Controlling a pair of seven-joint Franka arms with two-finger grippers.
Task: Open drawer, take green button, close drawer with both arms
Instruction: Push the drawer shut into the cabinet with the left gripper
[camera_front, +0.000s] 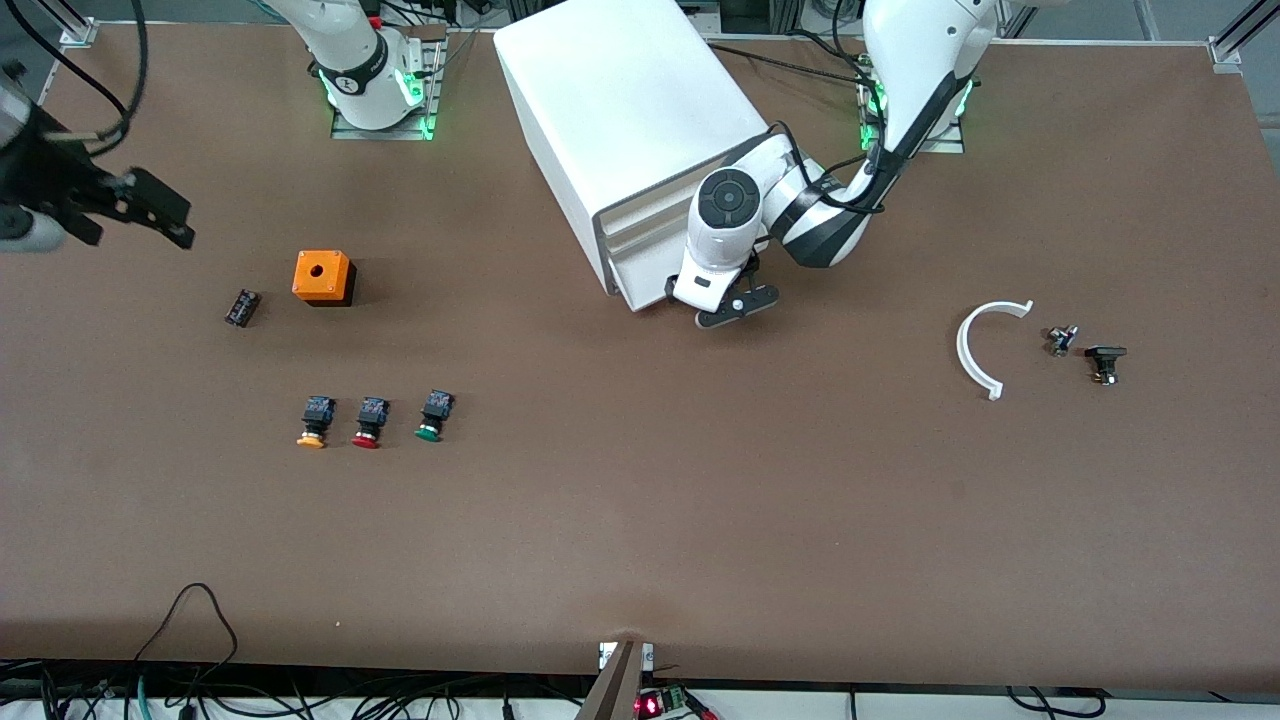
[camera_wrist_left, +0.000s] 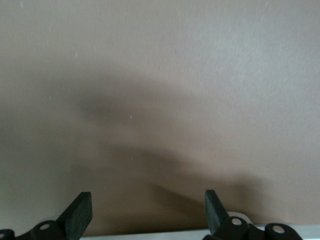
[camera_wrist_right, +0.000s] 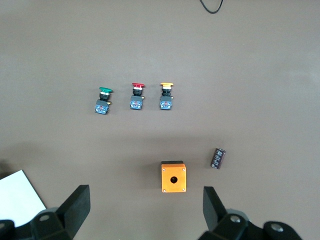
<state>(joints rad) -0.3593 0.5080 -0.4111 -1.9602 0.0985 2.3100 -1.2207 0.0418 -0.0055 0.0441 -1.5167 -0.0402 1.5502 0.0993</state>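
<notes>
Front view puts my left pincer (camera_front: 737, 303) at the centre of the frame, low against the bottom front corner of the white cabinet (camera_front: 620, 110), right at the lowest drawer (camera_front: 640, 290), whose front looks pulled slightly out past the ones stacked above it. Its fingers stand wide apart with nothing between them; in the left wrist view the two black fingertips (camera_wrist_left: 80, 212) frame bare brown surface (camera_wrist_left: 160, 75), with a thin white edge along the bottom of that picture. My right pincer (camera_front: 150, 215) hangs at the left edge of the front view, above the surface, also spread wide and carrying nothing. The right wrist view looks down between its fingertips (camera_wrist_right: 77, 207) at an orange box (camera_wrist_right: 173, 176) with a round hole on top, just beside a small dark cylinder (camera_wrist_right: 217, 158). In the lower left of the front view three push buttons lie in a row on the surface, nearer the camera than the orange box: the green-capped button (camera_front: 433, 416) closest to the frame's centre, then the red-capped one (camera_front: 369, 423), then the yellow-capped one (camera_front: 315, 422). At the right of the front view lie a white curved strip (camera_front: 975, 350) and two small dark parts (camera_front: 1085, 350).
</notes>
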